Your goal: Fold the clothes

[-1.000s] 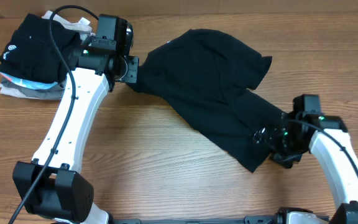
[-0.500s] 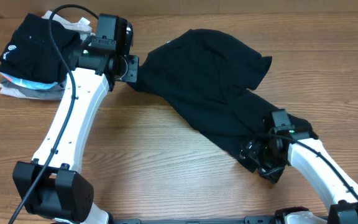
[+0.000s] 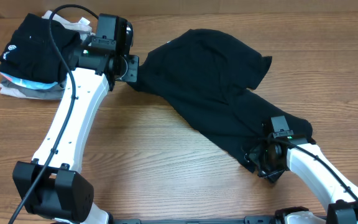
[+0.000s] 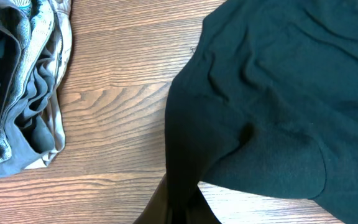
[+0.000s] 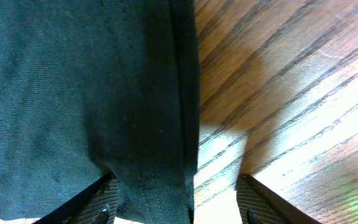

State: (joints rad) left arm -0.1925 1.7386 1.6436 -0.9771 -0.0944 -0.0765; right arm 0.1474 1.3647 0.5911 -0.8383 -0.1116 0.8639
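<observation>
Overhead, the black shirt [image 3: 210,81] lies rumpled in a diagonal band from the far edge of the counter [image 3: 154,155] toward the near right corner. The left gripper [image 3: 131,67] is clamped on its far-left edge, and the left wrist view shows the fabric gathered to a pinch. The right gripper [image 3: 258,163] sits at the shirt's near end, fingers [image 5: 98,198] spread apart astride the hem. Folded garments [image 3: 33,56] are stacked at the far left corner
</observation>
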